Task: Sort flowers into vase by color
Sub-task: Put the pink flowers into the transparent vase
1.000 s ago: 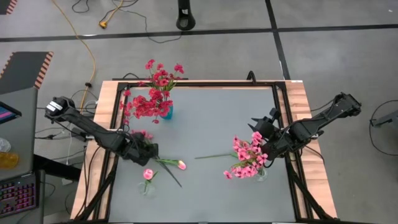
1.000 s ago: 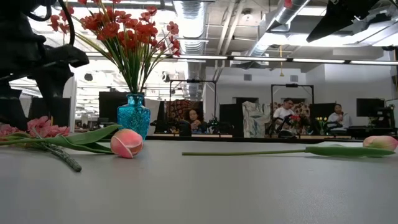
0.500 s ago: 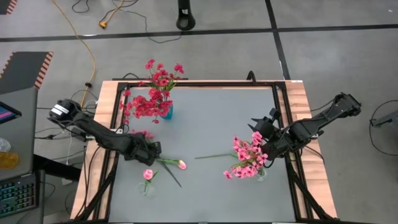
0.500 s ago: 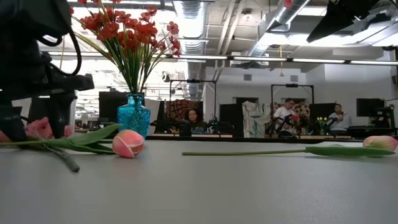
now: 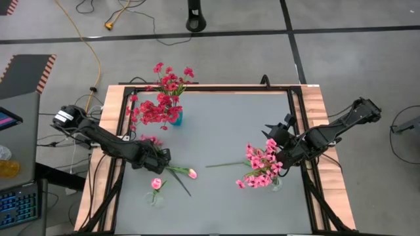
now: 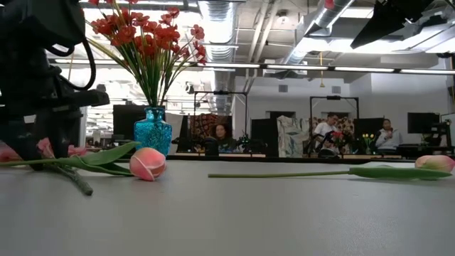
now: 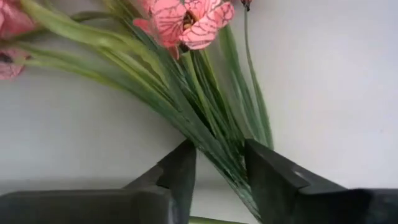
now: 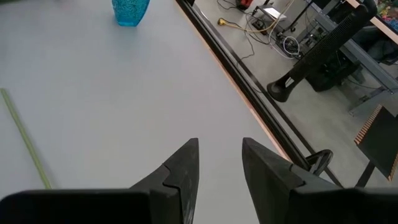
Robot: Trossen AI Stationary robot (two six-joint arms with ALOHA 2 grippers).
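Note:
A sprig of light pink flowers (image 5: 149, 140) lies on the grey table at the left, its bundle of green stems (image 7: 186, 93) running toward me. My left gripper (image 5: 159, 159) is down over those stems and closing on them. Beside it lies a loose pink tulip (image 5: 191, 174). The blue vase (image 5: 176, 118) at the far left holds the red flowers (image 5: 157, 108). My right gripper (image 8: 221, 149) hangs open and empty above the table's right side, next to a clear vase (image 5: 275, 185) with pink flowers (image 5: 260, 167). My left gripper is closing on the pink sprig's bundle of thin green stems (image 7: 227, 165) between its two fingers, well below the blossoms. The fingers come steeply from above and lie across the stems. The sprig still lies flat on the table, with blossoms (image 6: 46, 147) showing past the gripper.
A small clear vase (image 5: 155, 196) near the front left holds one pink tulip (image 5: 156, 183). Another tulip (image 6: 435, 162) lies mid-table on its long stem (image 5: 226, 164). A black frame (image 5: 210, 88) borders the table.
My left gripper has sunk onto the pink sprig, shifting slightly toward the table's right, and its fingers have drawn in around the stems. The sprig has stayed on the table.

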